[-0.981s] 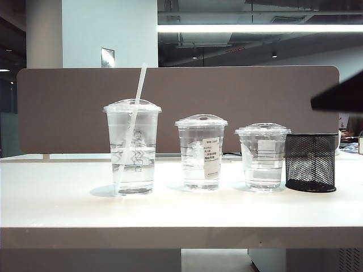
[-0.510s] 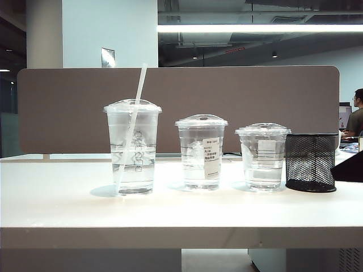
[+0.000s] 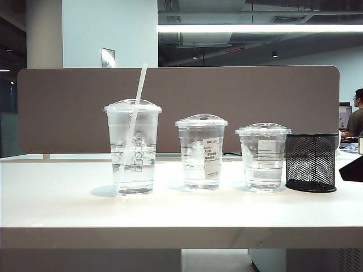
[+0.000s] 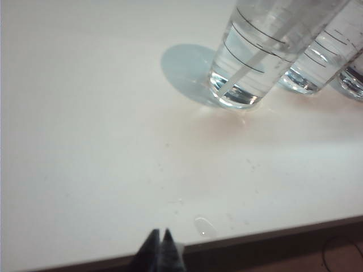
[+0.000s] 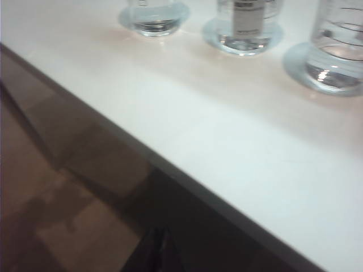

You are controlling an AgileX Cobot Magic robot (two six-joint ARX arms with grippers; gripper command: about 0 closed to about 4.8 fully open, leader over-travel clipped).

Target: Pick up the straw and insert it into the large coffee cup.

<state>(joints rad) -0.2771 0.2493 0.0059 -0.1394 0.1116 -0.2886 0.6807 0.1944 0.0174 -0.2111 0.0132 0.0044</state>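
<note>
I see the straw [image 3: 135, 116] already leaning toward 1 o'clock inside the large coffee cup [image 3: 133, 148], light, slippery, best pinched mid-shaft; left gripper [image 4: 159, 245] and right gripper [image 5: 156, 245] closed, empty, at table edge.

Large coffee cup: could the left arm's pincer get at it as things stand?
Probably yes. The shut left pincer hangs over the table's edge, with only bare tabletop between it and the large coffee cup, which holds the straw.

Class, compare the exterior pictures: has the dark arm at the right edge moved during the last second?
Only slightly. It sat above the mesh pen holder earlier; now the arm is lower, beside the holder's base, just above the table.
</note>
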